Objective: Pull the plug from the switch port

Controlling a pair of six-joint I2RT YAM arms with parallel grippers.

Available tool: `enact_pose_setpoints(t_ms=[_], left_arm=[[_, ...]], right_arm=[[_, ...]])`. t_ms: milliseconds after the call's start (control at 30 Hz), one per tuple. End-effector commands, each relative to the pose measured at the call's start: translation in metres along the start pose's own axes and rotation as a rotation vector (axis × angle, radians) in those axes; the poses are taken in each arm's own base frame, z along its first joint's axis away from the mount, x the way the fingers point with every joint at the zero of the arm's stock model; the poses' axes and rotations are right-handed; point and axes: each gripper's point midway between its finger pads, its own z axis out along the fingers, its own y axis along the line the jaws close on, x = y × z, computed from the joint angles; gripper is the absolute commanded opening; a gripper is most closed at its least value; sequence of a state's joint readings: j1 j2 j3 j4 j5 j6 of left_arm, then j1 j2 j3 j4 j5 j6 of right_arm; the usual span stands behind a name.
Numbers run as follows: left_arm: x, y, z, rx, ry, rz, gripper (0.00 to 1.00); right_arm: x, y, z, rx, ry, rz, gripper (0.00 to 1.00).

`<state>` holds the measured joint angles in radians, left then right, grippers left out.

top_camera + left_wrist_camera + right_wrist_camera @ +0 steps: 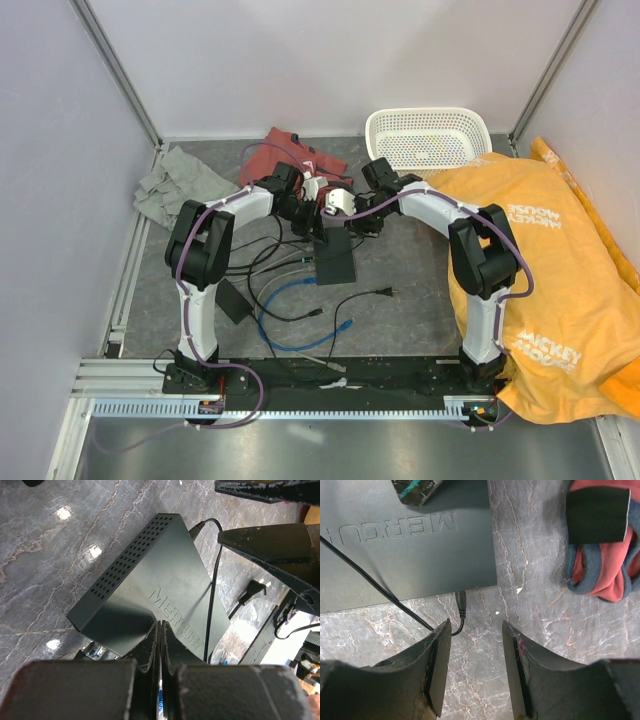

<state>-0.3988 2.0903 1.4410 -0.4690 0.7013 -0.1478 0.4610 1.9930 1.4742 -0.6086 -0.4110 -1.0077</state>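
The switch (333, 262) is a flat black box marked MERCURY, lying mid-table. In the left wrist view my left gripper (159, 625) is shut, its tips resting on the switch's (145, 575) top face. A black plug (461, 601) sits in a port on the switch's right edge (405, 545), and its thin cable curls off to the side. My right gripper (475, 630) is open over the marble just beyond that edge, with the plug a little ahead of its left finger (437, 665). The plug also shows in the left wrist view (197, 528).
A red and blue cloth (600, 565) lies beyond and to the left of my right gripper. A white basket (425, 135), a yellow shirt (560, 260) and a grey cloth (175, 180) ring the work area. A blue cable (290, 310), black adapter brick (233, 300) and loose cables lie near the switch.
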Motion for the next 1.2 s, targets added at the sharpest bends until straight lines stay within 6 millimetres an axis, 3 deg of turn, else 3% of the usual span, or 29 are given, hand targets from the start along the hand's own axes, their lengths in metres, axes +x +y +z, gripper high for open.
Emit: enact_pose_setpoints(t_ms=[0, 400, 633, 1167], left_arm=[[0.006, 0.032, 0.005, -0.121, 0.021, 0.009, 0.02], [0.023, 0.021, 0.011, -0.020, 0.062, -0.005, 0.02], [0.022, 0.025, 0.012, -0.035, 0.062, -0.004, 0.02], [0.022, 0.027, 0.011, -0.049, 0.060, 0.011, 0.02]], right_arm=[[-0.012, -0.007, 0.000, 0.003, -0.021, -0.100, 0.53], [-0.019, 0.002, 0.023, -0.009, -0.022, -0.177, 0.51], [-0.009, 0.000, 0.028, 0.008, 0.018, -0.209, 0.49], [0.011, 0.020, 0.033, -0.092, 0.084, -0.196, 0.48]])
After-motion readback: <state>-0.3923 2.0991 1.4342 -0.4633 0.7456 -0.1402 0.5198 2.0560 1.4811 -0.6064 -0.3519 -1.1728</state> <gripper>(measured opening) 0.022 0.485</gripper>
